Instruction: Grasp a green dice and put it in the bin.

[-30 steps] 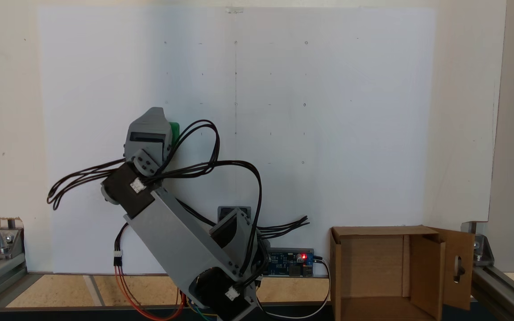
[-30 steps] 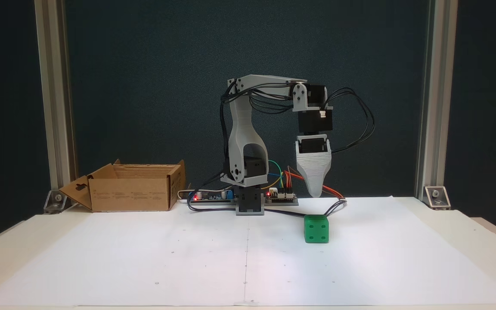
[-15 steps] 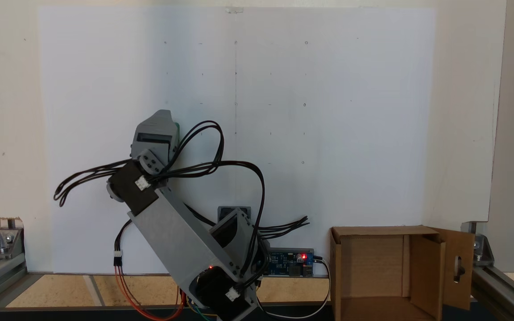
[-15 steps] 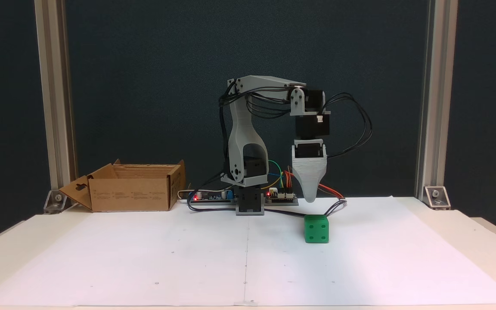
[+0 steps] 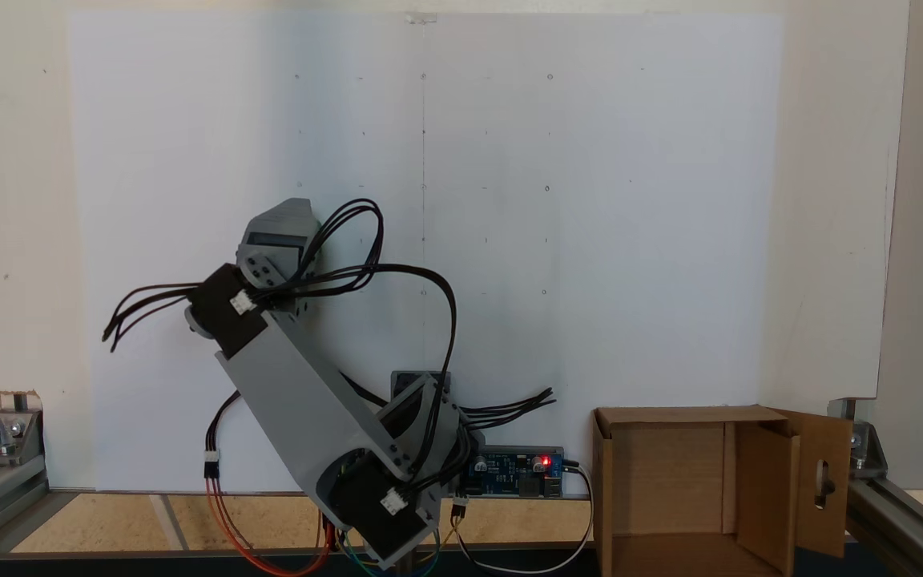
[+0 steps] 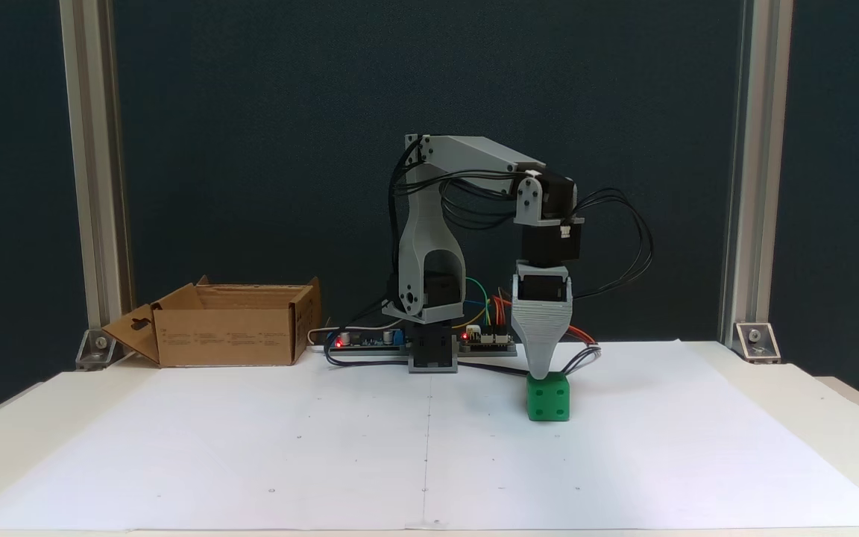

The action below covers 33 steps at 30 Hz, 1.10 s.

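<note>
The green dice (image 6: 548,399) sits on the white paper, right of the arm's base in a fixed view. My gripper (image 6: 540,371) points straight down, its grey tip at the dice's top face, just left of centre. The gripper is part open. From above, the gripper (image 5: 281,224) covers the dice. The bin (image 6: 224,335), a brown cardboard box with open flaps, stands at the far left of the table; in the other fixed view the bin (image 5: 682,415) is at the lower right.
Black cables (image 5: 397,280) loop out from the wrist. A circuit board (image 5: 517,473) with a red light lies beside the arm's base (image 6: 433,350). Aluminium frame posts (image 6: 743,186) stand at the table's back corners. White paper (image 6: 429,462) covers the table.
The arm has lowered the gripper a little, down to the dice's top. The dice and the bin have not moved.
</note>
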{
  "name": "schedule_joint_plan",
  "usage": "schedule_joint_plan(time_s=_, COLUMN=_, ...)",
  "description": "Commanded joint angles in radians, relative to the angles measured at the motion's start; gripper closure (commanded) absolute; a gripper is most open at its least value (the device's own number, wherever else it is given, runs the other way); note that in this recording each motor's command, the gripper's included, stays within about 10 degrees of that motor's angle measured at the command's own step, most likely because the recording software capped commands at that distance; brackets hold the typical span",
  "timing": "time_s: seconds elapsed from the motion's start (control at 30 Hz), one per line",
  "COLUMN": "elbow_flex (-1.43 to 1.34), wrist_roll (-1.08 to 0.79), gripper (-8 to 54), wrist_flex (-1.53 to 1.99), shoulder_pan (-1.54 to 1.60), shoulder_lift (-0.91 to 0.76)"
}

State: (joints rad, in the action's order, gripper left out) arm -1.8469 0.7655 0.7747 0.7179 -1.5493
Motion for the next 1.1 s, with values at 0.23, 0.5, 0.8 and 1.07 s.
schedule_joint_plan(time_s=0.23, elbow_flex=-0.051, wrist_roll=0.086, gripper=3.3, wrist_flex=-0.094, shoulder_pan=-0.005, shoulder_lift=-0.002)
schedule_joint_plan(time_s=0.5, elbow_flex=-0.1, wrist_roll=0.11, gripper=3.3, wrist_flex=-0.166, shoulder_pan=-0.003, shoulder_lift=-0.002)
schedule_joint_plan(time_s=0.8, elbow_flex=-0.109, wrist_roll=0.124, gripper=3.3, wrist_flex=-0.189, shoulder_pan=0.0, shoulder_lift=0.0)
schedule_joint_plan(time_s=1.07, elbow_flex=-0.11, wrist_roll=0.124, gripper=3.4, wrist_flex=-0.19, shoulder_pan=0.012, shoulder_lift=0.023)
